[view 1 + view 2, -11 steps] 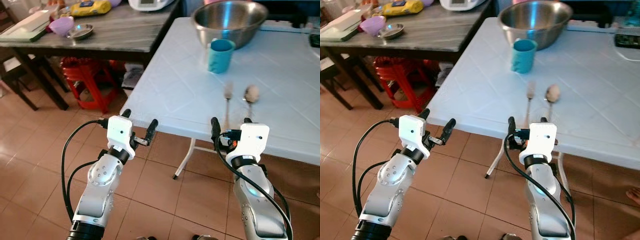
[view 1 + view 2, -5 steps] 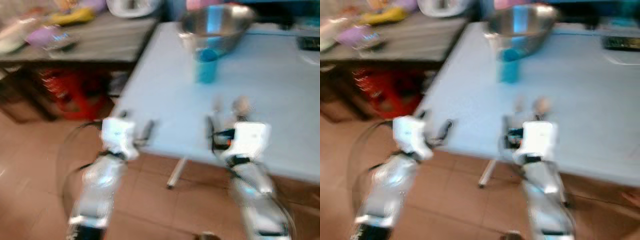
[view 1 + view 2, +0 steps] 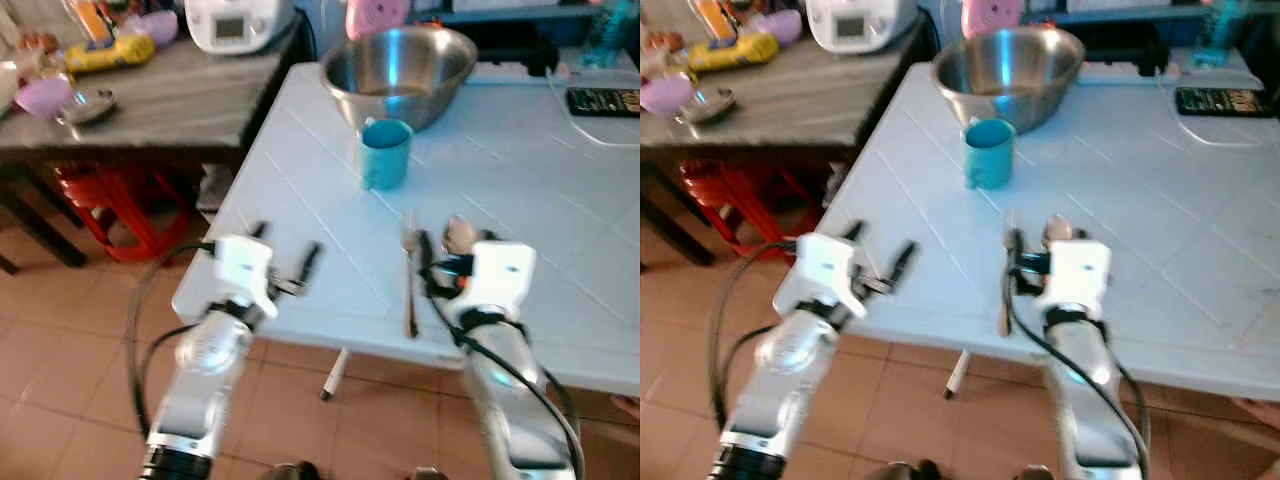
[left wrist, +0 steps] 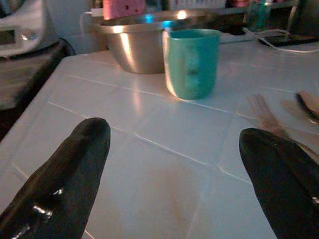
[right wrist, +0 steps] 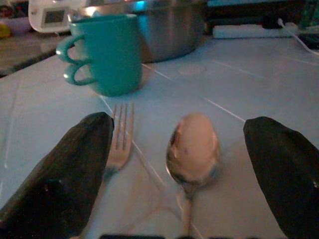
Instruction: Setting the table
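A steel fork (image 3: 409, 275) and a spoon (image 3: 458, 236) lie side by side near the front edge of the white table (image 3: 560, 190). Behind them stand a teal mug (image 3: 385, 153) and a big steel bowl (image 3: 400, 60). My right gripper (image 3: 456, 250) hovers open low over the cutlery. In the right wrist view the spoon (image 5: 193, 147) lies between its fingers (image 5: 65, 169) and the fork (image 5: 119, 139) runs by one finger. My left gripper (image 3: 285, 245) is open over the table's front left corner, empty, facing the mug (image 4: 192, 62).
A dark side table (image 3: 160, 100) on the left carries a rice cooker (image 3: 235, 20), a purple bowl (image 3: 42, 95) and a yellow packet (image 3: 110, 50). A red stool (image 3: 120, 195) stands under it. A phone (image 3: 600, 100) with a white cable lies at the white table's far right.
The whole view has shifted and the table now appears closer. Both grippers, earlier before the table's edge, are now over the tabletop, the right one at the spoon and fork.
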Controlling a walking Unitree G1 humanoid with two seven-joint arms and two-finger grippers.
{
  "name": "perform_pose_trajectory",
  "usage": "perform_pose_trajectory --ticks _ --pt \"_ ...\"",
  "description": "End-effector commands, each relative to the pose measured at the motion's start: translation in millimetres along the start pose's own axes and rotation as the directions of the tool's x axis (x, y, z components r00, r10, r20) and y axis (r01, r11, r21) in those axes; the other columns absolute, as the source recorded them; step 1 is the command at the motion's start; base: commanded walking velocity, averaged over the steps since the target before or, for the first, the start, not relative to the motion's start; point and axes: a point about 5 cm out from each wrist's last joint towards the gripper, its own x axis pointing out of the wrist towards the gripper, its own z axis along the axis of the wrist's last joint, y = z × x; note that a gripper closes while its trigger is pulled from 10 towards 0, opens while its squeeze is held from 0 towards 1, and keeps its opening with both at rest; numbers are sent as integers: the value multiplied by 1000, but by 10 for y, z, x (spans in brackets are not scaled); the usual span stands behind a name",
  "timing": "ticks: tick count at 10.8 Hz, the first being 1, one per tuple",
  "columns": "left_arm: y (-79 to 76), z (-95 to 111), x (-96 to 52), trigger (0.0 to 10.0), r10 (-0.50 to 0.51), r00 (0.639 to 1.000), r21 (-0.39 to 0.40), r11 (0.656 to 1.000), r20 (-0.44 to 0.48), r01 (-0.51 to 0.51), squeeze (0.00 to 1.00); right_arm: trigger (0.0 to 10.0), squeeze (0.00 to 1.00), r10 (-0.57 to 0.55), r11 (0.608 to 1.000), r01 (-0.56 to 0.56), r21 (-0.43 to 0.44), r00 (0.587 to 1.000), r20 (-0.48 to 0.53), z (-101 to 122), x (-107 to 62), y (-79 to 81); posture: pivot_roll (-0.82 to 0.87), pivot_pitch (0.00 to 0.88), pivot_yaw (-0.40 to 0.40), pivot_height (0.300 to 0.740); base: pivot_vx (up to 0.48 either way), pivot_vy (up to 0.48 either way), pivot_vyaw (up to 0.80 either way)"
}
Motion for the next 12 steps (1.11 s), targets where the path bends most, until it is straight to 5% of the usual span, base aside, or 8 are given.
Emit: perform_pose_trajectory --ticks 1,5,8,12 --pt "94 -18 -61 10000 26 1000 11 1000 -16 -26 0 10000 0 30 999 -30 21 1000 0 5 -8 92 -118 130 145 740 0 0 0" --pt "131 -138 -293 10000 -126 987 40 991 -100 130 0 10000 0 10 996 -8 86 1000 -29 33 22 159 -116 150 146 740 0 0 0" --pt "173 -209 -373 10000 -150 979 50 986 -136 157 0 10000 0 -24 983 38 181 996 -80 5 65 158 -116 153 150 740 0 0 0" --pt "116 -234 -383 10000 -164 978 40 985 -130 171 0 10000 0 27 969 2 246 993 -114 184 255 410 -114 153 132 740 0 0 0"
